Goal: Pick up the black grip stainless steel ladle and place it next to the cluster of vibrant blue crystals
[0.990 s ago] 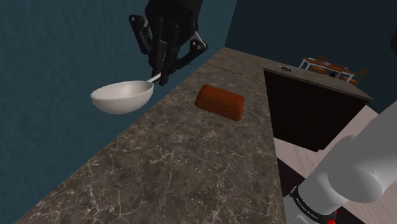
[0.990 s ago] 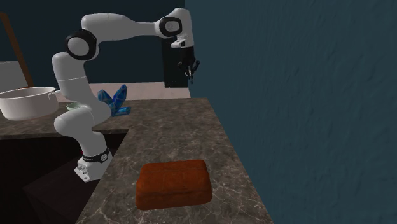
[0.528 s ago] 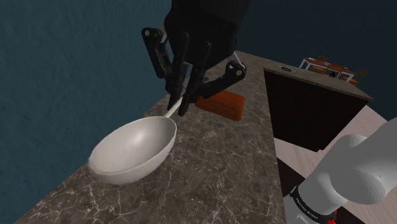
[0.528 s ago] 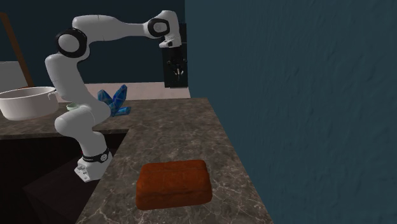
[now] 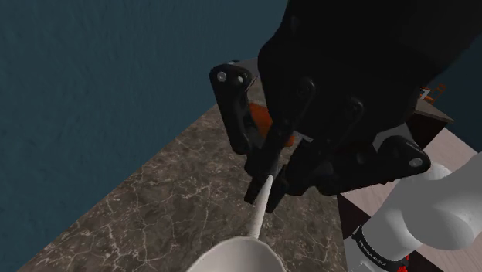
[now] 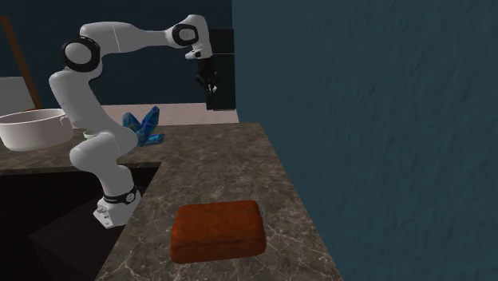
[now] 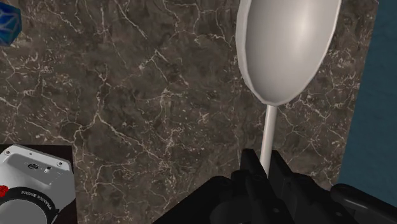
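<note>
Noted the fingers [image 7: 264, 167] clenched on the thin pale stem of the ladle [image 7: 284, 54], bowl out ahead of the fingertips. Cannot tell where the black grip lies; probably buried in the hand. Found the ladle off the surface, carried in the air above the tabletop [image 7: 146, 95]. Seen from the shoulder view hanging bowl-down below the gripper [image 5: 263, 193].

Handling, by judgement:
- Looks rigid and one-piece, smooth all over, pale grey-white as drawn.
- Likely light to middling, with the weight forward in the bowl.
- Held on a narrow round stem, so liable to swivel or slide if swung fast.
- Not fragile; would clatter rather than break.
- Better taken close to the bowl or on the grip, never on the bowl's curve.

Surface: dark brown stone with pale veining, flat and hard. Expect a rounded bowl to rock or skid on it when set down.

Room:
- Spotted the blue crystals [image 6: 144, 128] on the tabletop by the arm's base, well apart from the ladle.
- Logged a red-brown block [image 6: 218, 231] at the near end in the second exterior view.
- Flanked by a teal wall [image 6: 359, 120].
- Saw a white pot [image 6: 32, 128] on the counter beyond.
</note>
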You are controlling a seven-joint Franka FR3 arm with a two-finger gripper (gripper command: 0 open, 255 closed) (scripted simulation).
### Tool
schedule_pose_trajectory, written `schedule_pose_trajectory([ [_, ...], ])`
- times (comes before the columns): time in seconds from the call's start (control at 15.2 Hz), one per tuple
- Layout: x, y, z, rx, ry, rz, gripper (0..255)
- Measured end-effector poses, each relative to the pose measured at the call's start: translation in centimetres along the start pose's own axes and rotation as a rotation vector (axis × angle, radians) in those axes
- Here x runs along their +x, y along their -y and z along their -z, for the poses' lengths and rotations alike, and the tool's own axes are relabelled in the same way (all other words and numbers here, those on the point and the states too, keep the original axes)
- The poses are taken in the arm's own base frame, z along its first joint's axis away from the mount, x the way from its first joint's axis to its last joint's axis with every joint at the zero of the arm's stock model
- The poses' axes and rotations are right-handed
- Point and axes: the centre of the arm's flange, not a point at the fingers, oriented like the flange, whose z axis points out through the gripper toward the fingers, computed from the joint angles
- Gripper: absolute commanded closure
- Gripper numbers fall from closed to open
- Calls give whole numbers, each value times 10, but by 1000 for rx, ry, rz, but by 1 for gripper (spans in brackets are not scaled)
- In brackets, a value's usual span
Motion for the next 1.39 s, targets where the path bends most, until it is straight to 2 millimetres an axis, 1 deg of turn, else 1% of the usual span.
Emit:
schedule_pose_trajectory([
  [0.07, -9, -9, 3, 0, 0, 0, 255],
  [0.26, -38, -40, 3, 0, 0, 0, 255],
  [0.4, -56, -55, 3, 0, 0, 0, 255],
  [0.53, -73, -76, 7, 0, 0, 0, 255],
  [0.73, -104, -106, 8, 0, 0, 0, 255],
  [0.79, -111, -115, 7, 0, 0, 0, 255],
  [0.99, -136, -140, 15, 0, 0, 0, 255],
  [1.06, -146, -151, 13, 0, 0, 0, 255],
  [1.19, -165, -171, 18, 0, 0, 0, 255],
  [1.32, -187, -189, 16, 0, 0, 0, 255],
  [1.39, -194, -199, 16, 0, 0, -1, 255],
])
